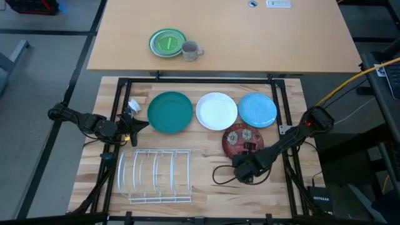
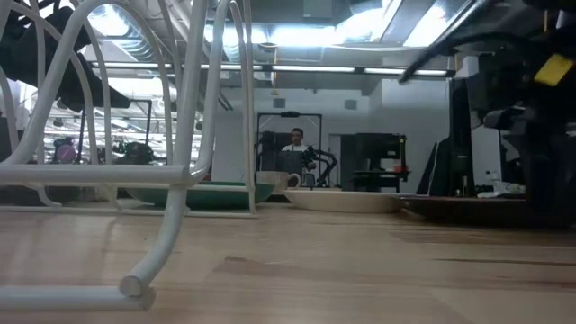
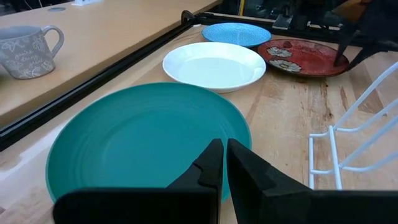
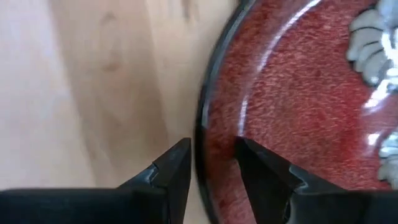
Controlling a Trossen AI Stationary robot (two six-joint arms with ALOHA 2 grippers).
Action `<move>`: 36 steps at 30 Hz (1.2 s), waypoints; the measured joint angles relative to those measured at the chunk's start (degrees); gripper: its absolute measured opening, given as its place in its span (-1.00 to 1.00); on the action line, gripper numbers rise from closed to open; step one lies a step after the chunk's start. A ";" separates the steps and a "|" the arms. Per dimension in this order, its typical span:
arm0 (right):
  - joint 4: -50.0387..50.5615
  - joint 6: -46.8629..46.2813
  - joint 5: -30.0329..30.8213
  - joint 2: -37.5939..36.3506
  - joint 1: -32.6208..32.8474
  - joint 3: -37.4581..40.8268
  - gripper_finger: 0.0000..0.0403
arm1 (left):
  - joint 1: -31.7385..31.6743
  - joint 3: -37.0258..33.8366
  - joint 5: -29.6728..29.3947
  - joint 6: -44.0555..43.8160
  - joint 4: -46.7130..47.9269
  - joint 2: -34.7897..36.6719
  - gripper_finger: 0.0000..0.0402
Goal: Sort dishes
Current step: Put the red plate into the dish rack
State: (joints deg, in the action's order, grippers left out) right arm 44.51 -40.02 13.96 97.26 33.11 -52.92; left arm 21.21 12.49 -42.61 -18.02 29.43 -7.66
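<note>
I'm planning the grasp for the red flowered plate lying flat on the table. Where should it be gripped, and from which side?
Grip the dark red plate by its raised rim, coming from its near edge, the side away from the light blue plate. Lying flat, only its thin upturned lip gives purchase. The right end effector already straddles that rim, one finger outside and one inside, not closed.
</note>
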 joint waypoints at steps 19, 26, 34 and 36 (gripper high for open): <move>0.64 -0.48 5.31 3.18 -0.08 0.14 -0.39 | 0.01 0.00 0.00 0.42 0.03 0.00 -0.94; 0.94 0.30 9.01 3.38 -0.05 0.23 -0.73 | 0.01 0.00 0.01 0.42 0.04 0.00 -0.94; 4.26 0.02 10.55 3.55 -0.20 -2.97 -0.79 | 0.02 0.00 0.00 0.44 0.03 0.00 -0.94; 6.02 -0.06 10.68 3.51 -0.25 -4.66 -0.81 | 0.02 0.00 0.00 0.59 0.03 0.02 -0.94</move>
State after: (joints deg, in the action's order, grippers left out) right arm 50.53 -40.07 24.64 100.77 32.86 -57.58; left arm 21.23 12.49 -42.61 -17.43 29.46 -7.64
